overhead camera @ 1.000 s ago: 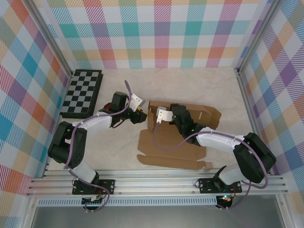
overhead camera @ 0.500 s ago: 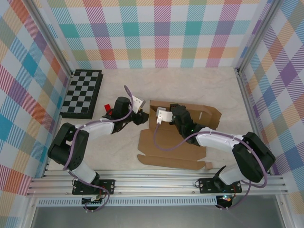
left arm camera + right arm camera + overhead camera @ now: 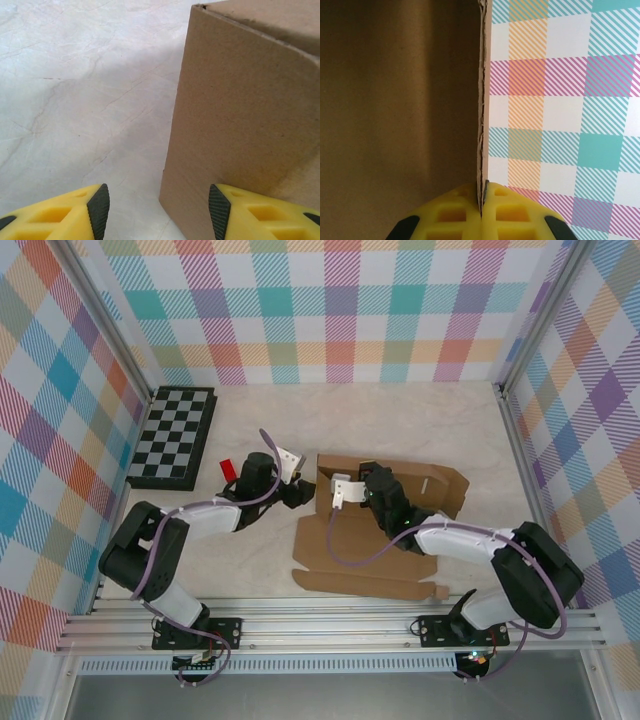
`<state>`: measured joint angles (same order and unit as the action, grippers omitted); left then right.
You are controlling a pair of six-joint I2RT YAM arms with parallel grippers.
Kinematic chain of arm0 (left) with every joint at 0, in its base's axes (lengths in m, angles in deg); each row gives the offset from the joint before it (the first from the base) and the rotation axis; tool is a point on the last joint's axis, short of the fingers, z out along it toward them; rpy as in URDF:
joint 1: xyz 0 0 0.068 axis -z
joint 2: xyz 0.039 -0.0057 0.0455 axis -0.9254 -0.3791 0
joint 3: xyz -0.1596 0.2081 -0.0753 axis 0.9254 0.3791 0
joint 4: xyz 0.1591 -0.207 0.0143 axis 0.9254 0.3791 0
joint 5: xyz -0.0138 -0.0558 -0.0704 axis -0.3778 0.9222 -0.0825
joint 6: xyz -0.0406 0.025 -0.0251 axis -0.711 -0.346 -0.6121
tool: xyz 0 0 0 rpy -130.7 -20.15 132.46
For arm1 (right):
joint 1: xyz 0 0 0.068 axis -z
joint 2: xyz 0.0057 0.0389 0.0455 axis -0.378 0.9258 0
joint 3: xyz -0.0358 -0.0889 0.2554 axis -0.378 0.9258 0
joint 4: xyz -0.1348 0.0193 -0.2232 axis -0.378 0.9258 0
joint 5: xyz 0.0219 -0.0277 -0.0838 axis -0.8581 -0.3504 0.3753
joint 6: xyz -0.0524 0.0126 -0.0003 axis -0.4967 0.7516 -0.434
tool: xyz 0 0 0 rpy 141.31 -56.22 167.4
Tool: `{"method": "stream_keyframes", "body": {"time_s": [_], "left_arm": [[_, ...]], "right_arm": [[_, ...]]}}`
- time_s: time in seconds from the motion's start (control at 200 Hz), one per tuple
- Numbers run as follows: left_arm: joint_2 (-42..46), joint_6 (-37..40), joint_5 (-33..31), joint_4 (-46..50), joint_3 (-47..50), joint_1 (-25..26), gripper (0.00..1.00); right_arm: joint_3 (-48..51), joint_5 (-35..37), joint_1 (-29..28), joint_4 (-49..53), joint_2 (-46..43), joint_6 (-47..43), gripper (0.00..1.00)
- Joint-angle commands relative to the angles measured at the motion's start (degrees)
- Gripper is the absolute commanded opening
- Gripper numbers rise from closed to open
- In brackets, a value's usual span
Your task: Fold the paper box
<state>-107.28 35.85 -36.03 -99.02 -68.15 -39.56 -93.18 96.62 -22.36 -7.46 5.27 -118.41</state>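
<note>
The paper box (image 3: pixel 385 530) is a brown die-cut cardboard sheet lying mid-table, with its left end and back flaps standing up. My left gripper (image 3: pixel 303 490) sits low at the box's left wall. In the left wrist view the gripper (image 3: pixel 159 212) is open, and the upright corner of the box (image 3: pixel 240 110) stands between its black pads (image 3: pixel 98 210) without being pinched. My right gripper (image 3: pixel 368 476) reaches over the sheet. Its yellow fingers (image 3: pixel 482 202) are shut on the thin edge of a raised cardboard panel (image 3: pixel 395 100).
A black-and-grey chessboard (image 3: pixel 172 436) lies at the back left, with a small red object (image 3: pixel 227 467) near it. A tiny cardboard scrap (image 3: pixel 439 589) rests by the front rail (image 3: pixel 330 615). Plaid walls (image 3: pixel 560 100) close in the table on three sides.
My left gripper has stayed beside the box's left wall and its jaws have widened. The right gripper stays shut on the panel, shifted slightly.
</note>
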Motion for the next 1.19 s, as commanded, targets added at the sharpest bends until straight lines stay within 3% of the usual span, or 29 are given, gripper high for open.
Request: {"method": "stream_keyframes", "body": {"time_s": [0.0, 0.155, 0.865, 1.19], "left_arm": [[3.3, -0.8, -0.9, -7.2, 2.2, 1.9, 0.61], [4.7, -1.4, -1.6, -8.7, 3.2, 3.3, 0.68], [13.4, -5.8, -4.8, -4.9, 9.4, 7.4, 0.73], [8.4, -4.8, -5.4, -5.1, 5.6, 7.6, 0.72]], "right_arm": [[2.8, -1.6, -1.2, 12.1, -0.5, -0.1, 0.0], [2.9, -1.2, -1.6, 13.9, -1.7, 0.3, 0.0], [3.5, -0.3, -3.0, 13.7, -2.6, 1.6, 0.0], [3.5, -0.5, -3.0, 14.5, -4.1, 2.1, 0.0]]}}
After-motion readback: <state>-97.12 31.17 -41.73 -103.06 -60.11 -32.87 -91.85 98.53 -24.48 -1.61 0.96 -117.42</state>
